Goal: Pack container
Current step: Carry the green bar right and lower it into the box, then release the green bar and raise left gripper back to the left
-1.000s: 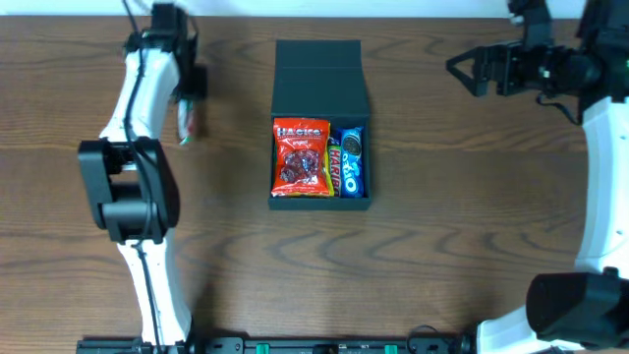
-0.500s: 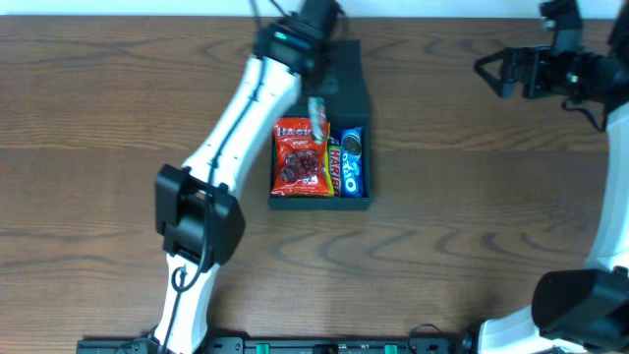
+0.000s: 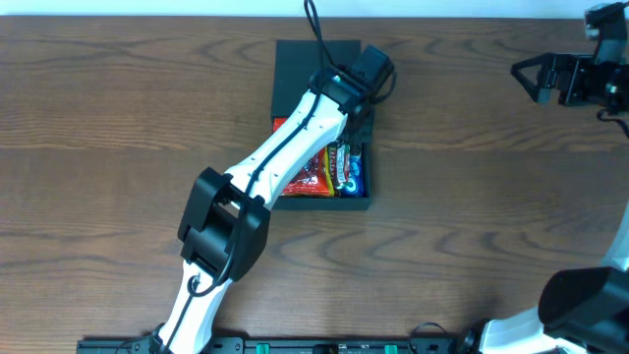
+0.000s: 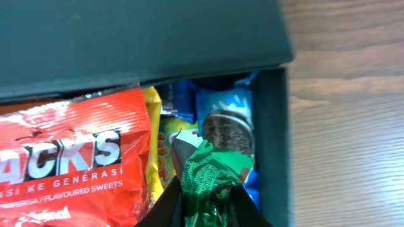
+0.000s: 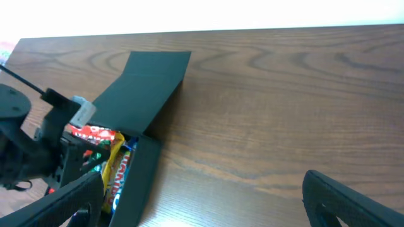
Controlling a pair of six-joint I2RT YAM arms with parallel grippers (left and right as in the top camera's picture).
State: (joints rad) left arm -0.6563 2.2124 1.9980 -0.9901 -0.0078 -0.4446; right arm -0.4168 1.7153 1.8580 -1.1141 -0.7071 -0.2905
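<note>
The dark teal container [image 3: 295, 61] sits mid-table with its flap lid open toward the far edge. It also shows in the left wrist view [image 4: 273, 145] and the right wrist view [image 5: 140, 176]. Inside lie a red sweets packet [image 3: 307, 179] [image 4: 69, 157], a yellow packet [image 4: 156, 145] and a blue cookie packet [image 3: 357, 175] [image 4: 227, 123]. My left gripper [image 3: 344, 138] [image 4: 205, 205] is shut on a green foil packet [image 4: 211, 173], held just above the cookie packet on the box's right side. My right gripper [image 3: 529, 77] [image 5: 208, 214] is open and empty at the far right.
The left arm [image 3: 265, 177] stretches diagonally across the box's left half and hides part of the contents from above. Bare brown wood table [image 3: 472, 216] surrounds the box. The table's far edge runs just behind the lid.
My left arm has swung from the far left of the table to over the box, carrying the green packet. My right gripper has drifted further right.
</note>
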